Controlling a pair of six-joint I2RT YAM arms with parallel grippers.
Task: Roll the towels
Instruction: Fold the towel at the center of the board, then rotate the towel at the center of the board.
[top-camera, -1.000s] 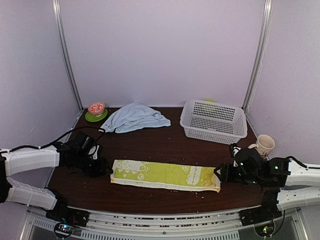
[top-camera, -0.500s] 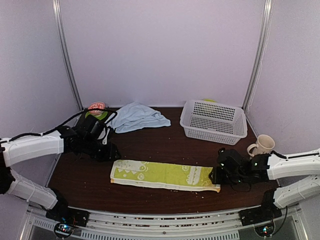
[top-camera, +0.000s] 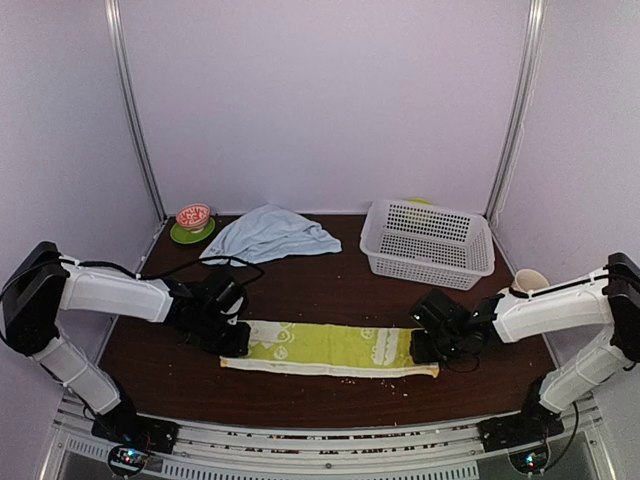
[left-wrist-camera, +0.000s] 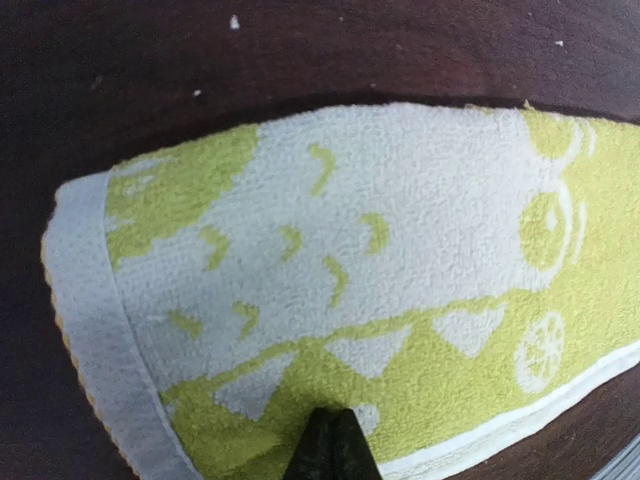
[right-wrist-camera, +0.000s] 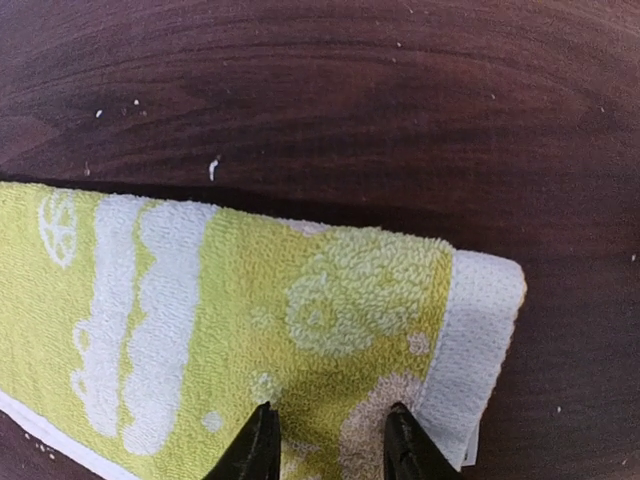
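The lime-green towel (top-camera: 330, 348) with white figures lies flat in a long strip across the near part of the table. My left gripper (top-camera: 238, 343) is shut, its joined tips (left-wrist-camera: 335, 415) resting on the towel's left end (left-wrist-camera: 380, 250) near the white hem, with no fabric visibly between them. My right gripper (top-camera: 420, 348) is open, its two fingertips (right-wrist-camera: 330, 412) set down on the towel's right end (right-wrist-camera: 250, 300) beside the white border. The pale-blue towel (top-camera: 268, 233) lies crumpled at the back left, away from both grippers.
A white perforated basket (top-camera: 420, 270) stands at the back right. A cream mug (top-camera: 530, 280) sits behind my right arm. At the back left corner a small red bowl (top-camera: 193, 214) rests on a green saucer. Crumbs dot the dark wooden table (top-camera: 330, 295).
Both arms swung inward and came down onto the green towel's ends. The left gripper closed fully. The right gripper's fingers narrowed.
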